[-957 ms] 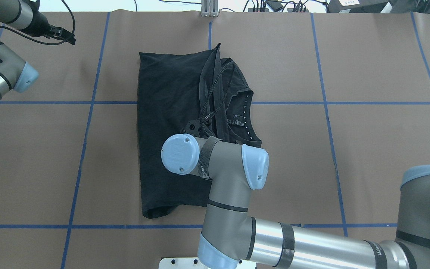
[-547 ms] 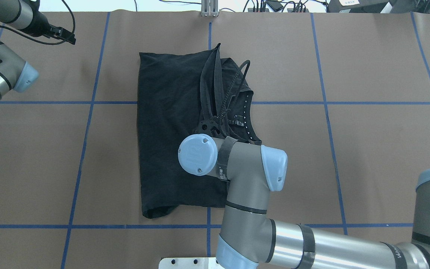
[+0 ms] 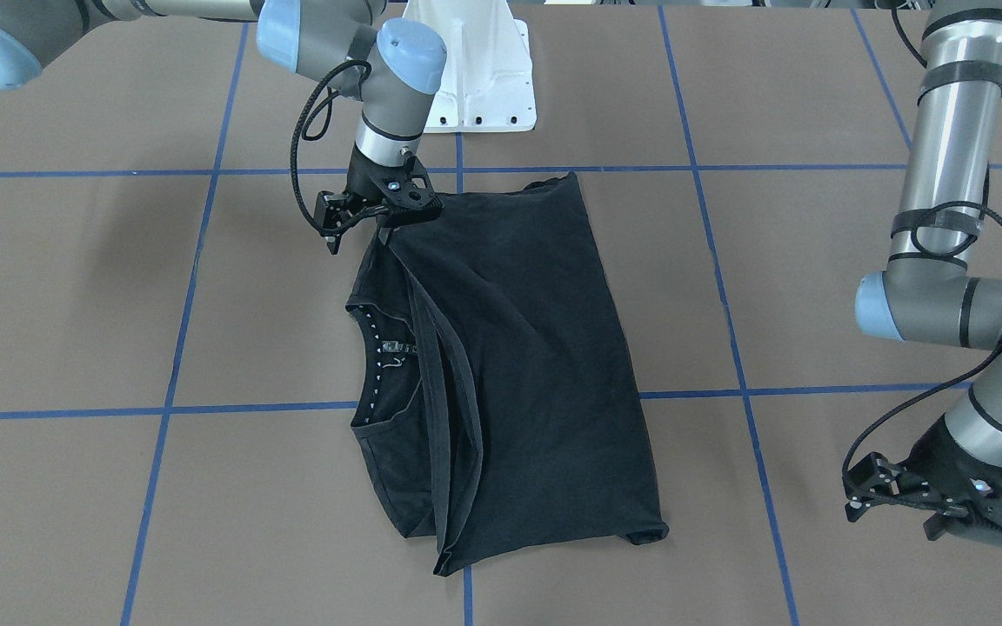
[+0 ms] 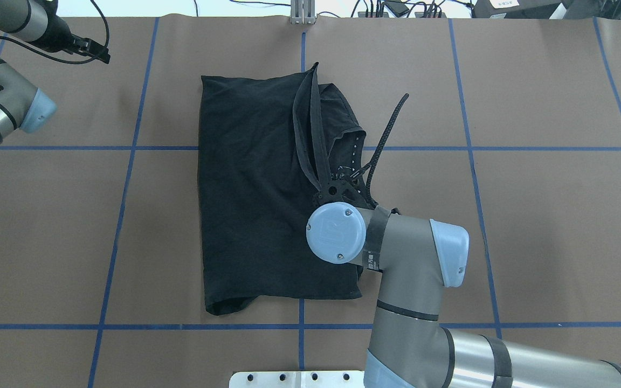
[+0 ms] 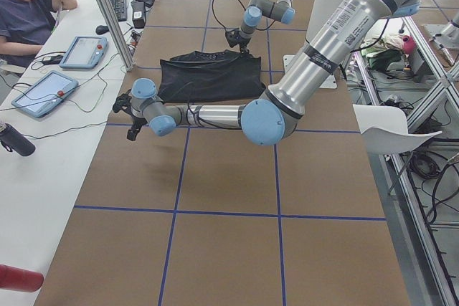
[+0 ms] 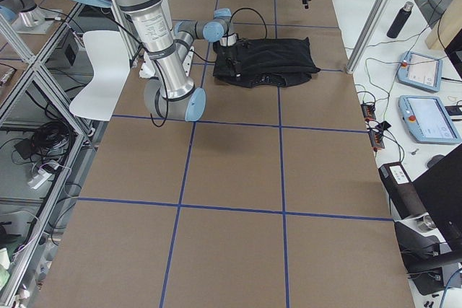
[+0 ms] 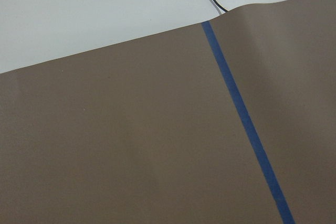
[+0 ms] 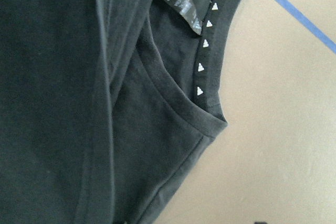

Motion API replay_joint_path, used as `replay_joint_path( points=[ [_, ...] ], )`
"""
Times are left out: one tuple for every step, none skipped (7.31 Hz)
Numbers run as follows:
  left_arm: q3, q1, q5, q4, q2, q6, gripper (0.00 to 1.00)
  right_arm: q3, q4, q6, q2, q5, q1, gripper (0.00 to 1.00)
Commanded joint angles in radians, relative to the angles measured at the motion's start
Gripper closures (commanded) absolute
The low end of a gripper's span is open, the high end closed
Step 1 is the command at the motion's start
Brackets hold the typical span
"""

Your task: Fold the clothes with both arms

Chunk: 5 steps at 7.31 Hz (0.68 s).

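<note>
The black T-shirt (image 4: 246,188) lies folded lengthwise on the brown table, with its graphic hidden. Its collar (image 3: 375,343), trimmed with small white triangles, shows on the side toward my right arm and fills the right wrist view (image 8: 207,56). My right gripper (image 3: 384,228) is at the shirt's near corner, open. In the overhead view the wrist (image 4: 337,240) hides its fingers. My left gripper (image 3: 979,530) hangs open and empty over bare table, far off the shirt, and it also shows in the overhead view (image 4: 100,54).
The white pedestal base (image 3: 475,78) stands just behind the shirt. Blue tape lines (image 4: 127,147) grid the brown table cover, whose far edge (image 7: 105,59) is close to the left gripper. A side table with tablets (image 5: 43,94) and a seated person (image 5: 29,5) lies beyond.
My right arm has moved rightward across the shirt toward the collar side, and its black cable has swung with it. The left arm has not moved.
</note>
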Motion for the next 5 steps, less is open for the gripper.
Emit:
replay_joint_path(
  points=[
    [0.000, 0.000, 0.000, 0.000, 0.001, 0.000, 0.00, 0.086, 0.001, 0.003, -0.080, 0.003, -0.002, 0.13],
    [0.000, 0.000, 0.000, 0.000, 0.000, 0.000, 0.00, 0.126, 0.001, 0.003, -0.093, 0.009, -0.005, 0.10],
    [0.000, 0.000, 0.000, 0.000, 0.001, 0.000, 0.00, 0.108, 0.004, 0.011, -0.064, 0.007, -0.004, 0.03],
    [0.000, 0.000, 0.000, 0.000, 0.000, 0.000, 0.00, 0.057, 0.012, 0.020, 0.011, 0.009, 0.011, 0.02],
    [0.000, 0.000, 0.000, 0.000, 0.000, 0.000, 0.00, -0.049, 0.017, 0.063, 0.115, 0.009, 0.027, 0.01]
  ],
)
